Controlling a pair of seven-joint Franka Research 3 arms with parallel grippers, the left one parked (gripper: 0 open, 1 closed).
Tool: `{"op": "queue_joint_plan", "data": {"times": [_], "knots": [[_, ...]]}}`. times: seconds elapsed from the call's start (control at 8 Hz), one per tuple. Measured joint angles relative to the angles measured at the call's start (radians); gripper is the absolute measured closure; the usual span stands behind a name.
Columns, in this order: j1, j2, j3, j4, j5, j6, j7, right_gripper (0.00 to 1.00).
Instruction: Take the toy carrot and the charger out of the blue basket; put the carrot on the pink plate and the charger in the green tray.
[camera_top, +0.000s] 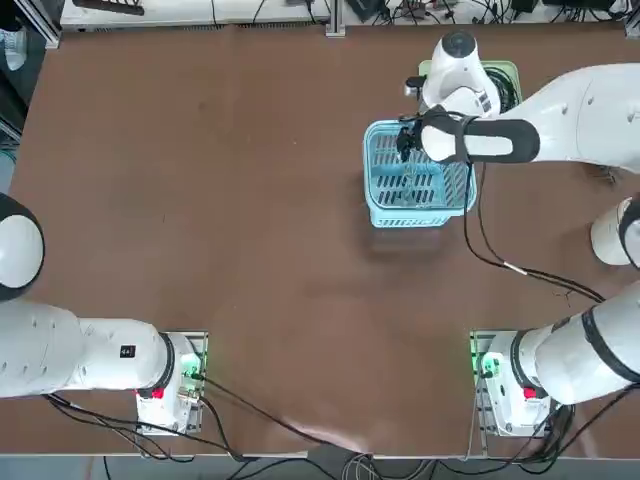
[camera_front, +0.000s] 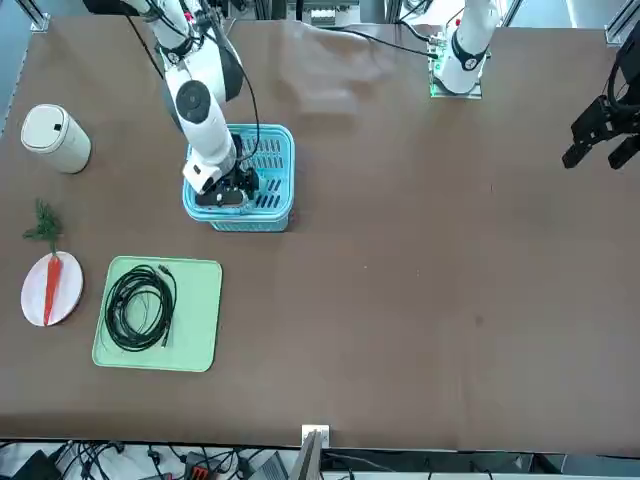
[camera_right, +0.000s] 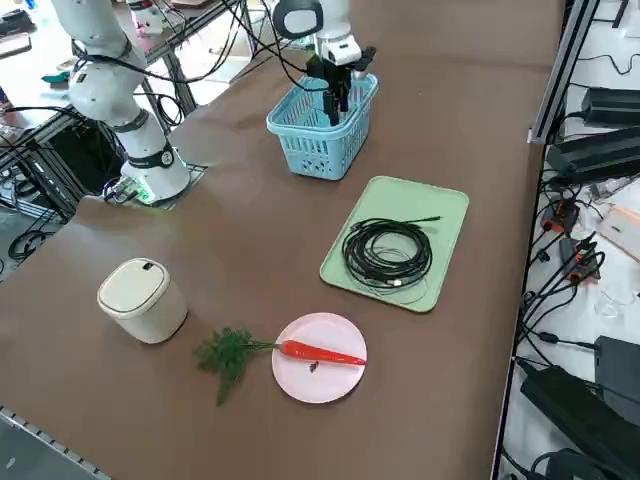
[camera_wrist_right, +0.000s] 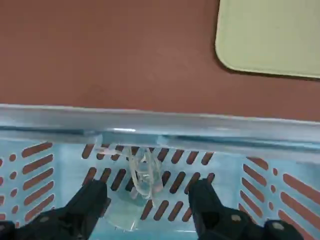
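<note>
Reaching into the blue basket (camera_wrist_right: 150, 125), the right gripper (camera_wrist_right: 147, 202) spreads wide around the blurry, half-hidden charger (camera_wrist_right: 142, 172).

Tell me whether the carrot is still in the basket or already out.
Out. The toy carrot lies on the pink plate, its leafy tuft over the rim, far from the blue basket.

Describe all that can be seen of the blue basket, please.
The blue basket is a light blue, square, plastic-looking box with slatted walls and floor and a thick rim. It stands upright on the brown table, beside the green tray but apart from it. The right tool, open, reaches down inside it, its fingers on either side of a pale looped cord on the floor.
</note>
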Motion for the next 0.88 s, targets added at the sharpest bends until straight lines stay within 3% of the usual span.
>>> {"op": "queue_joint_plan", "data": {"times": [0.5, 0.88], "knots": [[0.000, 0.086, -0.004, 0.064, -0.036, 0.000, 0.000, 0.01], [0.000, 0.115, -0.005, 0.093, -0.038, 0.000, 0.000, 0.17]]}}
